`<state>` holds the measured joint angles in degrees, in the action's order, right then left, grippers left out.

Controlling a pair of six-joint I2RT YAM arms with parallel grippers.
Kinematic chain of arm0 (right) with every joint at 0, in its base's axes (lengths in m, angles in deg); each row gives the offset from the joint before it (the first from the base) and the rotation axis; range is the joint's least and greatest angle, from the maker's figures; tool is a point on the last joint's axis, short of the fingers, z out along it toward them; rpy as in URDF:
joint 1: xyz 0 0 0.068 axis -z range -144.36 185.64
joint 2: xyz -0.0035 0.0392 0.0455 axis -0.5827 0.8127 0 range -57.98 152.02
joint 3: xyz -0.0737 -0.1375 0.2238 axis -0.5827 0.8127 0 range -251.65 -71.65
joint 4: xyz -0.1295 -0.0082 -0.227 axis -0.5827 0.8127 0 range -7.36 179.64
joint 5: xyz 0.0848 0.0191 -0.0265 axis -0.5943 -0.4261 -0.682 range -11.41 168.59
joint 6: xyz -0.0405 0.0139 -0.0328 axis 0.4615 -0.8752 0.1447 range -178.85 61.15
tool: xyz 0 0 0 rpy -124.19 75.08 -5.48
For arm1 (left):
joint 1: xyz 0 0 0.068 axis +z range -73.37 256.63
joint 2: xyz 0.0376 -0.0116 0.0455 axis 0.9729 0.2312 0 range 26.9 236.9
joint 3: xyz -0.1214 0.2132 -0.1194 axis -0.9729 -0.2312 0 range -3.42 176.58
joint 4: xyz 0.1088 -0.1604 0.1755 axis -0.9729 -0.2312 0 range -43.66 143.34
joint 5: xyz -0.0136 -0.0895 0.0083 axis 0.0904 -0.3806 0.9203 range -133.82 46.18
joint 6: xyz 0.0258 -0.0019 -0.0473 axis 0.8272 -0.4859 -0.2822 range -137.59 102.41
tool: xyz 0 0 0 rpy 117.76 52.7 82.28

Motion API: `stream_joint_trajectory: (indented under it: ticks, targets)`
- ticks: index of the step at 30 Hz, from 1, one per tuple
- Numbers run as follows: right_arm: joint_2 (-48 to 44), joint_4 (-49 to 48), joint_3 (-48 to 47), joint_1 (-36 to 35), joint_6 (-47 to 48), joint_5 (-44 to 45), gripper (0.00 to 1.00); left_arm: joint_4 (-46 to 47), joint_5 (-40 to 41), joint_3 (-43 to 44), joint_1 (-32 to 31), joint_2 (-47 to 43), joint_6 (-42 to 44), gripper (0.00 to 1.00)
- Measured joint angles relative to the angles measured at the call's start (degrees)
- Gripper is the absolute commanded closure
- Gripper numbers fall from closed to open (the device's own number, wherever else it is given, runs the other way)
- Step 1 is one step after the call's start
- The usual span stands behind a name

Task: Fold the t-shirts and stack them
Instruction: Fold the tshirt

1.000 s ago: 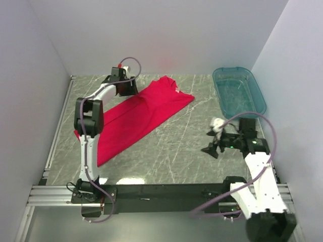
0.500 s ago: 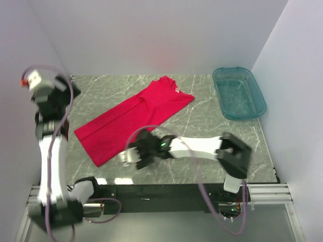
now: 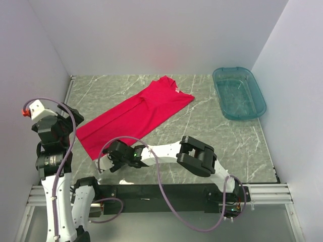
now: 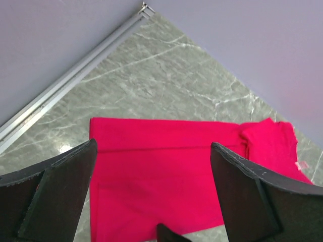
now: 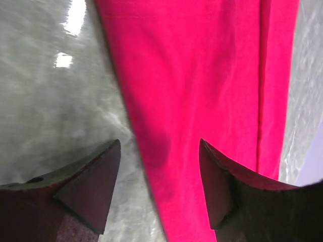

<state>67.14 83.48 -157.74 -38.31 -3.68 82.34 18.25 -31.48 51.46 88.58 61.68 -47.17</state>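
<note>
One red t-shirt [image 3: 136,113] lies flat on the marble table, folded into a long strip that runs from near left to far right, with its white neck label [image 3: 177,89] at the far end. My left gripper [image 3: 65,126] hangs raised off the shirt's left side. In the left wrist view the left gripper [image 4: 152,143] is wide open and empty, high above the t-shirt [image 4: 176,176]. My right arm reaches across to the shirt's near-left corner. There the right gripper [image 5: 160,143] is open, low over the t-shirt's [image 5: 202,75] edge, holding nothing.
A teal plastic bin [image 3: 238,93] stands at the far right of the table. An aluminium rail [image 4: 75,80] runs along the table's left edge below the wall. White walls close in the left, back and right.
My left arm has left the shirt's far end, swung back to the left and opened wide. My right arm has swept from the right side across to the shirt's near-left corner.
</note>
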Motion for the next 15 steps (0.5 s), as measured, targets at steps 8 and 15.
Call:
stream_joint_trajectory:
  ticks: [8, 15]
  targets:
    - [2.8, -1.2, -1.4, 1.5, 1.7, 1.3, 0.76, -1.7, 0.0, 0.0, -1.9, 0.2, 0.4, 0.01]
    - [-4.5, -1.7, 9.7, 2.1, 4.6, -4.1, 0.94, -2.1, -0.1, 0.0, -2.9, 0.2, 1.3, 0.01]
